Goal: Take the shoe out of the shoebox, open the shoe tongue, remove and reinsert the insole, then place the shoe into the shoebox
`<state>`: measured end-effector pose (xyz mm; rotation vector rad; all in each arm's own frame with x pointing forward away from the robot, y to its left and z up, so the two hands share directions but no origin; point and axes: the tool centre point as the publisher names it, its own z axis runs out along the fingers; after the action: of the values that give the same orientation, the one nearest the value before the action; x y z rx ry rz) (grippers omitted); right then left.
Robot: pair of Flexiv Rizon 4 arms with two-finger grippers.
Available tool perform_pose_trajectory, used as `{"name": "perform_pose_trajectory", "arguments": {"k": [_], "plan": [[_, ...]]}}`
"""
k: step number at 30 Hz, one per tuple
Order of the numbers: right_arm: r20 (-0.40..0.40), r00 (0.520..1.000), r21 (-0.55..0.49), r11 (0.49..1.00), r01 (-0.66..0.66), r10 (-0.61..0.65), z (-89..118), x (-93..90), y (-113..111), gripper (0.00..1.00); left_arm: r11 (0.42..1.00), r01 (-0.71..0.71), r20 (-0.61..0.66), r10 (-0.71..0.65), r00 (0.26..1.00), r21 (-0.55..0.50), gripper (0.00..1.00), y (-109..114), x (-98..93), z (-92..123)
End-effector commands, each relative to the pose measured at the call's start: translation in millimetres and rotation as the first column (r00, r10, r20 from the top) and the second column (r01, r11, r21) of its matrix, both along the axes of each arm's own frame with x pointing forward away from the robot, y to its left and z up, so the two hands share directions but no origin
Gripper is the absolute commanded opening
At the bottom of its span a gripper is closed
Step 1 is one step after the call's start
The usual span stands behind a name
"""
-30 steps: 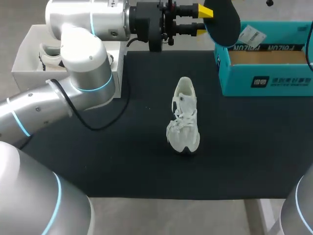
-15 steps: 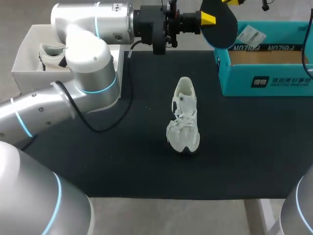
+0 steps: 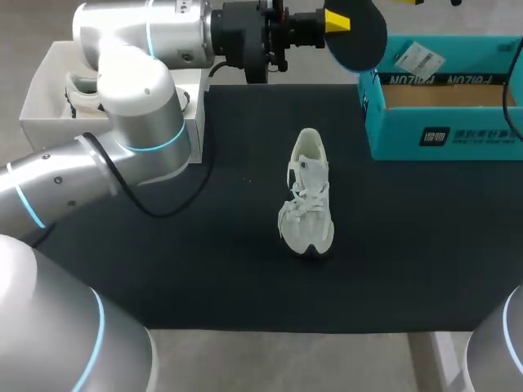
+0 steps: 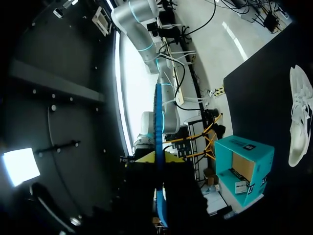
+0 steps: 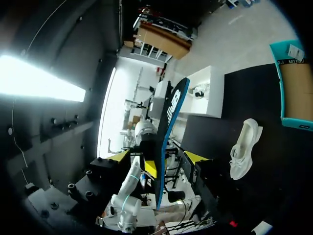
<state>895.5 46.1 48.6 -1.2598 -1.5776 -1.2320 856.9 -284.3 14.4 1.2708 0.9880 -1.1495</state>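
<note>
While shoe (image 3: 308,200) stands mid-mat (image 3: 204,269), left gripper (image 4: 159,157): pinching insole (image 3: 357,37), raised near shoebox (image 3: 441,135)
Right gripper (image 5: 157,156): fingers spread either side of insole, not touching

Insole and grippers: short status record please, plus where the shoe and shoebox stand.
insole: black flat insole, held up in the air
left gripper: shut on it
right gripper: open, fingers wide either side of it, not touching
shoe: white lace-up shoe, upright on black mat, mid-table
shoebox: teal cardboard shoebox, open, nothing seen inside
</note>
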Motion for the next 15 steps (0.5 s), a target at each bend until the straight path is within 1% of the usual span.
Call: {"name": "perform_pose_trajectory", "arguments": {"k": [1, 7, 9, 11, 12, 13, 14, 15], "plan": [[0.035, 0.995, 0.043, 0.995, 0.091, -0.092, -8, -17.6, -12, 1.0, 1.0, 0.019, -0.01, -0.019, 1.0, 0.006, 0.0, 6, 0.6, 10], [0.052, 0.991, 0.041, 0.991, 0.125, -0.127, -9, -27.7, -23, 1.0, 0.998, 0.059, -0.056, -0.059, 0.997, -0.007, 0.0, 9, -2.1, 19], [0.047, 0.99, 0.036, 0.991, 0.129, -0.131, -10, -28.9, -24, 1.0, 0.997, 0.08, -0.12, -0.079, 0.99, 0.004, 0.0, 9, -2.9, 20], [0.039, 0.99, 0.027, 0.991, 0.134, -0.135, -11, -29.7, -24, 1.0, 0.994, 0.104, -0.235, -0.094, 0.967, 0.032, 0.0, 8, -2.9, 23], [0.034, 0.99, 0.02, 0.99, 0.137, -0.137, -12, -30.0, -24, 1.0, 0.996, 0.082, -0.296, -0.071, 0.952, 0.025, 0.0, 8, -2.8, 24], [0.032, 0.99, 0.018, 0.99, 0.139, -0.139, -13, -29.9, -24, 1.0, 0.991, 0.11, -0.408, -0.073, 0.91, 0.07, 0.0, 8, -1.6, 26], [0.03, 0.99, 0.019, 0.99, 0.14, -0.141, -13, -29.9, -24, 1.0, 0.994, 0.098, -0.449, -0.061, 0.891, 0.058, 0.0, 7, -1.6, 26], [0.028, 0.99, 0.019, 0.99, 0.141, -0.141, -14, -30.1, -23, 1.0, 0.992, 0.102, -0.482, -0.057, 0.874, 0.069, 0.0, 9, -1.5, 28]]}}
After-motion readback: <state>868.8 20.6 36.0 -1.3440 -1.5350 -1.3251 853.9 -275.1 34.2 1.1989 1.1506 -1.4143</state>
